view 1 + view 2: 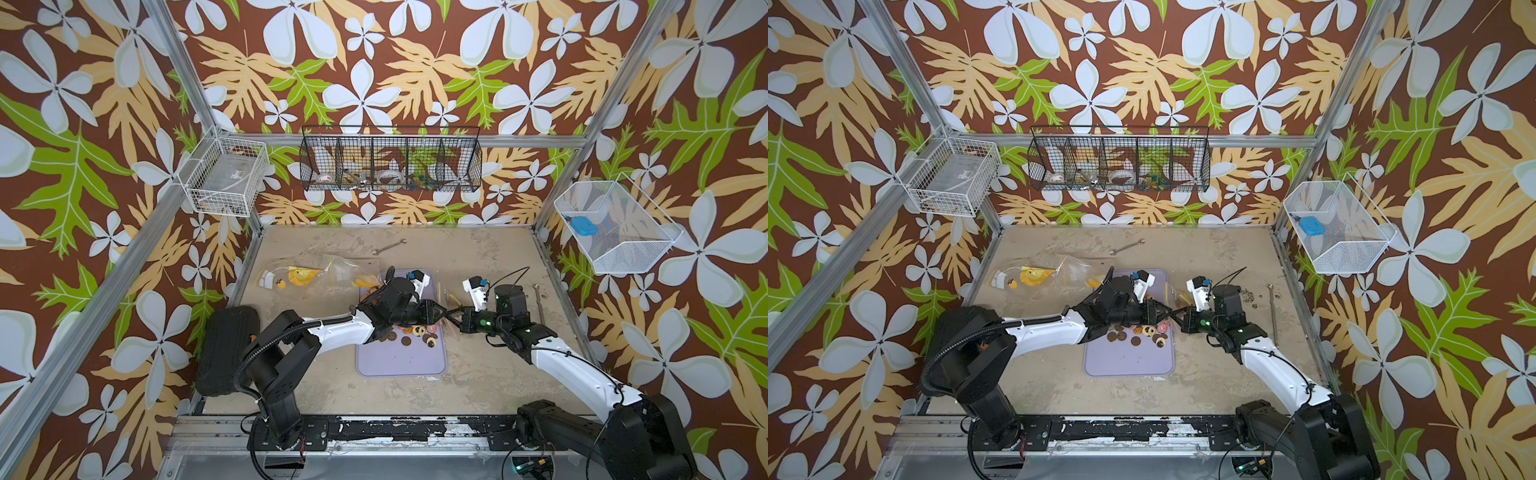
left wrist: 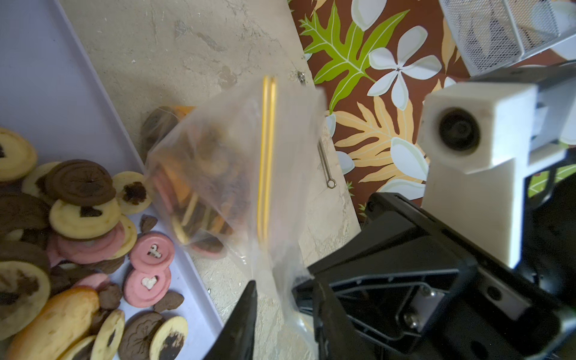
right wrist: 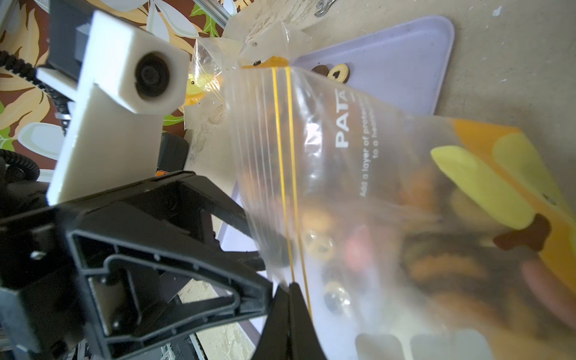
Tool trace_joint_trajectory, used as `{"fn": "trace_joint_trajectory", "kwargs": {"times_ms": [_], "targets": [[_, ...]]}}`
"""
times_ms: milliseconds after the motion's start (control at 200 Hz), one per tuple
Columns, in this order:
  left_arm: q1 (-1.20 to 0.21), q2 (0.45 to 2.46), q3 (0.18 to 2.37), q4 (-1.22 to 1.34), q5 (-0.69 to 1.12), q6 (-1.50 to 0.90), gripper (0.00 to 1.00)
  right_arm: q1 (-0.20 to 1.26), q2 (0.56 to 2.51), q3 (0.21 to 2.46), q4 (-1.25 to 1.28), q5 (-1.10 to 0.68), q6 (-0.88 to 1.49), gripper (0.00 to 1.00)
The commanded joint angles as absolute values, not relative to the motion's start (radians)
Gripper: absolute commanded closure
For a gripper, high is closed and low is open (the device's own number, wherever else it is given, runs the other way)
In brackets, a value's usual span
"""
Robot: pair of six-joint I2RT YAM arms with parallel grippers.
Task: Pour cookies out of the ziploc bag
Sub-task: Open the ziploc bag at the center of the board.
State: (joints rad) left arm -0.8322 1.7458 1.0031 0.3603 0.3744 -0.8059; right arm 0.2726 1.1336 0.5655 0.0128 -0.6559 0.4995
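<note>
The clear ziploc bag (image 2: 218,174) with yellow zip lines hangs just beside the right edge of the lilac tray (image 1: 401,357), and blurred cookies (image 2: 202,174) still sit inside it. Many cookies (image 1: 415,332) in brown, tan and pink lie loose on the tray (image 2: 46,93). My right gripper (image 3: 288,285) is shut on the bag's (image 3: 374,187) rim by the zip. My left gripper (image 2: 282,286) meets it tip to tip at the tray's right edge (image 1: 442,314). Its jaws stand apart with a fold of bag film between them.
Other clear bags (image 1: 299,276) with yellow contents lie at the back left of the table. A wrench (image 1: 388,246) lies at the back and a thin metal rod (image 1: 539,303) at the right. A black case (image 1: 226,349) stands at the left edge.
</note>
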Motion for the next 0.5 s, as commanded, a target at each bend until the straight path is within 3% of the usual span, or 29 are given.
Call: {"fn": "trace_joint_trajectory", "kwargs": {"times_ms": [0,495], "targets": [[-0.838,1.761,1.019,0.324,0.374,-0.795,0.70,0.273,1.129,0.575,0.026,-0.659,0.498,1.00],[-0.843,1.781,1.036,0.312,0.389,-0.796,0.95,0.271,1.126,0.582,0.011,-0.631,0.492,1.00]]}}
